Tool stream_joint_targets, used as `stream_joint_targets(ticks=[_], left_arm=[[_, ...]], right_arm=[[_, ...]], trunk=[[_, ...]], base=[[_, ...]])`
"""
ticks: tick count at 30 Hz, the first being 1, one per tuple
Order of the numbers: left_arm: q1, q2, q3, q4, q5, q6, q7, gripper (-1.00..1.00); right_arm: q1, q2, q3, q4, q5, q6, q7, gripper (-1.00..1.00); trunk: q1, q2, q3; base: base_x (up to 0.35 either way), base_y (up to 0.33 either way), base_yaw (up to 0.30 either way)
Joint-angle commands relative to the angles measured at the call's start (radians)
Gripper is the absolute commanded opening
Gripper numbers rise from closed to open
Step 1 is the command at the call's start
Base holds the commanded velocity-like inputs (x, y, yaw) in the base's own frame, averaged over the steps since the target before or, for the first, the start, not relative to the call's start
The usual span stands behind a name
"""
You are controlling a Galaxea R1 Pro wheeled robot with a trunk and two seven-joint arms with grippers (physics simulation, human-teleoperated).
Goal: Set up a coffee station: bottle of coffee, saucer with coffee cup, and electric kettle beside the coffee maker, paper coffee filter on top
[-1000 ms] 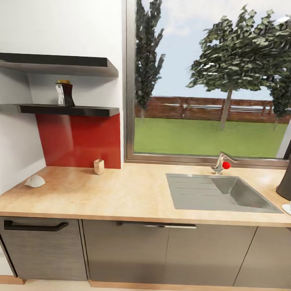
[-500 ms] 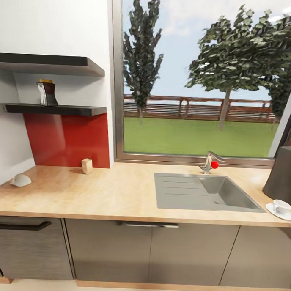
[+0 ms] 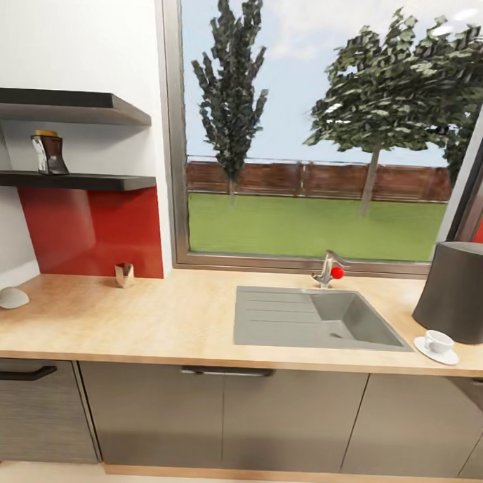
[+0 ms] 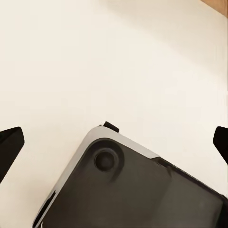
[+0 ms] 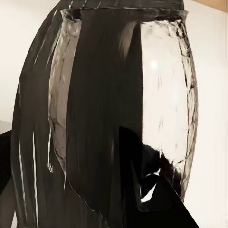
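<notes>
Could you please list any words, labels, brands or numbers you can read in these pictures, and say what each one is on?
No text can be read anywhere.
The bottle of coffee on the kitchen shelf has a white label, too small and blurred to read.
The coffee maker, coffee cup and electric kettle show no markings.

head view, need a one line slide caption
Kitchen counter with sink; cup on saucer beside coffee maker, coffee bottle on shelf.
</notes>
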Motion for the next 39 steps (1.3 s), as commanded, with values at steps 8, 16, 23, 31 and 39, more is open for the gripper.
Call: stream_joint_targets(ticks=[8,16,23,31,39], left_arm=[[0.000,0.000,0.005,0.001,-0.005,-0.003,0.000,1.00],[0.000,0.000,0.006,0.001,-0.005,-0.003,0.000,1.00],[0.000,-0.001,0.005,0.000,-0.005,-0.003,0.000,1.00],[0.000,-0.001,0.005,0.001,-0.005,-0.006,0.000,1.00],[0.000,-0.006,0.005,0.002,-0.005,-0.023,0.000,1.00]], right_arm=[[-0.001,0.001,-0.006,0.003,0.006,-0.005,0.001,-1.00],[-0.001,0.002,-0.006,0.003,0.006,-0.005,-0.001,-1.00],[-0.001,0.010,-0.006,0.004,0.004,-0.007,-0.013,-1.00],[0.009,0.015,-0.006,0.004,0.005,-0.009,-0.022,-1.00],[0.011,0.021,-0.006,0.003,0.006,-0.009,-0.023,-1.00]], trunk=[[0.000,-0.001,0.000],[0.000,-0.001,0.000],[0.000,-0.001,0.000],[0.000,-0.001,0.000],[0.000,-0.001,0.000]], base=[[0.000,-0.328,0.000],[0.000,-0.328,0.000],[0.024,-0.329,0.000],[0.084,-0.329,0.000],[0.030,-0.329,0.000]])
